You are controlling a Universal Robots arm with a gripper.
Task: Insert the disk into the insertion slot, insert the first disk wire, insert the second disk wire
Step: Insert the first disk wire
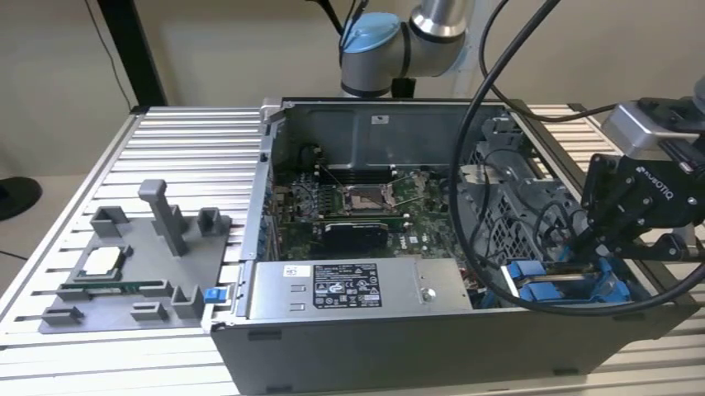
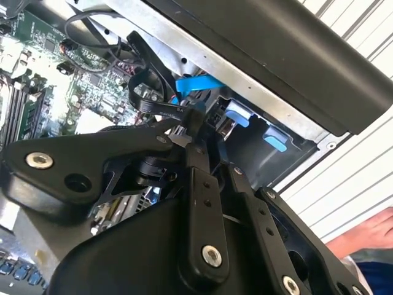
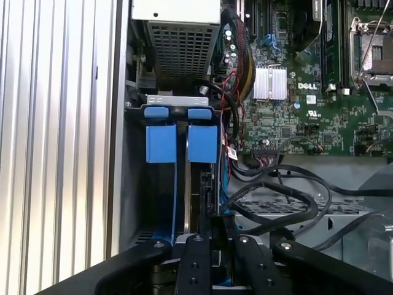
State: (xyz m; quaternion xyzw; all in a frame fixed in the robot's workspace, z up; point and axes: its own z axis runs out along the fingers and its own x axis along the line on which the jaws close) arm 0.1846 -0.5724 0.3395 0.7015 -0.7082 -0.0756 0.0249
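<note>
Noted tool point(image 3: 218, 228) poised at insertion slot point(image 1: 556, 289), exterior view's lower right, aligned along blue guides point(image 3: 161, 144), likely for straight entry. Read as closed; pinched item hidden.

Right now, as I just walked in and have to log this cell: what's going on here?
A robot arm's gripper is down inside the open computer case, at the insertion slot on the exterior view's right. The blue-framed disk looks already seated there. Black cables lie beside the gripper; whether it grips one is unclear.
</note>
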